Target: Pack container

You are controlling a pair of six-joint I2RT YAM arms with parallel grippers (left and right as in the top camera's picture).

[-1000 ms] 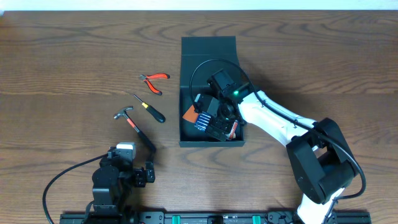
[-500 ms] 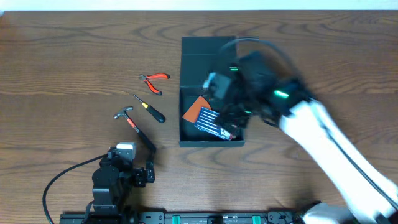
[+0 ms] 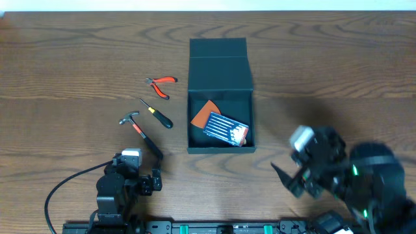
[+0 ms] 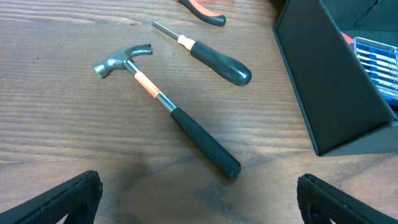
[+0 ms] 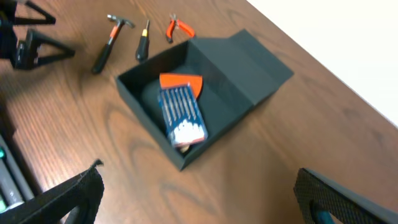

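Observation:
The black box container (image 3: 220,67) stands open mid-table with its flap lid laid back; it also shows in the right wrist view (image 5: 249,68) and the left wrist view (image 4: 329,93). Inside lie a blue-and-white packet (image 3: 225,129) and an orange piece (image 3: 205,114). A hammer (image 3: 139,131), a black-handled screwdriver (image 3: 158,114) and red pliers (image 3: 161,84) lie on the table left of it. My left gripper (image 3: 146,183) is open and empty near the front edge, just short of the hammer handle (image 4: 205,146). My right gripper (image 3: 296,179) is open and empty, front right of the box.
The table is dark brown wood (image 3: 78,71). A black cable (image 3: 62,192) loops from the left arm at the front left. The table's far edge meets a white surface (image 5: 348,43).
My right gripper has let go of the packet inside the box and pulled out fast to the front right. The packet stays in the box. The left arm has not moved.

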